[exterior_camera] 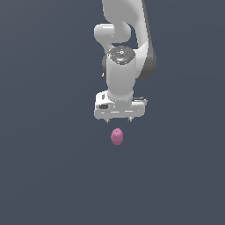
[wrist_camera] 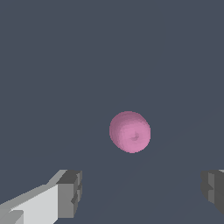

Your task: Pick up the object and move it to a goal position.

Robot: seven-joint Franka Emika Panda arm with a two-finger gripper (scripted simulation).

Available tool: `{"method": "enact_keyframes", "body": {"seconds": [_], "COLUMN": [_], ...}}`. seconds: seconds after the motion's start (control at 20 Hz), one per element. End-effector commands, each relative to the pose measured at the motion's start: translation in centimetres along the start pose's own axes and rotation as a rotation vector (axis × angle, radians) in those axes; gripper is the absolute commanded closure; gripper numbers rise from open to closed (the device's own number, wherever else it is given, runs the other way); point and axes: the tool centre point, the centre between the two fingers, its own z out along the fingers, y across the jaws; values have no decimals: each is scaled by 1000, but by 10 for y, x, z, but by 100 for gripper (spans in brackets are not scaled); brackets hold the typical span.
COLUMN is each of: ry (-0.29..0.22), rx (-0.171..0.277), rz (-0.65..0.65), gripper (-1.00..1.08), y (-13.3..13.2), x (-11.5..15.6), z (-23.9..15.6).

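1. Lying nearest in the exterior view, the object (exterior_camera: pixel 117 136) is a small pink-magenta egg-shaped blob resting alone on the flat dark surface (exterior_camera: pixel 48 176), its long axis running near to far. In the wrist view the object (wrist_camera: pixel 130 131) shows as a rounded, smooth, matte lump.
2. Judging by its size and plain finish, it is probably light and stiff, though nothing proves that. Its curved, featureless skin may let it squirt out of a pinch, so the best hold looks to be across its widest middle, with the pads square on opposite sides.
3. Just beyond it, toward the far side, hangs the gripper (exterior_camera: pixel 119 120), apart from the egg and not touching it. Its jaws stand wide, far wider than the blob; one finger (wrist_camera: pixel 70 192) shows clearly in the wrist view, with the other at the opposite edge.
4. Farther back rises the white arm (exterior_camera: pixel 125 52).
5. Nothing else is seen on the surface, so nothing blocks a descent. No goal marker is visible.
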Motion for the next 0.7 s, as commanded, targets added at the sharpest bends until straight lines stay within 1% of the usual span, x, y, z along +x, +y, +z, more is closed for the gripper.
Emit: {"method": "enact_keyframes", "body": {"seconds": [0.0,0.35,0.65], "ry": [6,4,-9], "rx": [2,1,-5], "rz": [-14,-23,-85], "gripper": [-92,-92,-92], "y": [-4,-4,0], "x": [2,3,9], "z": [-2,0,15]}}
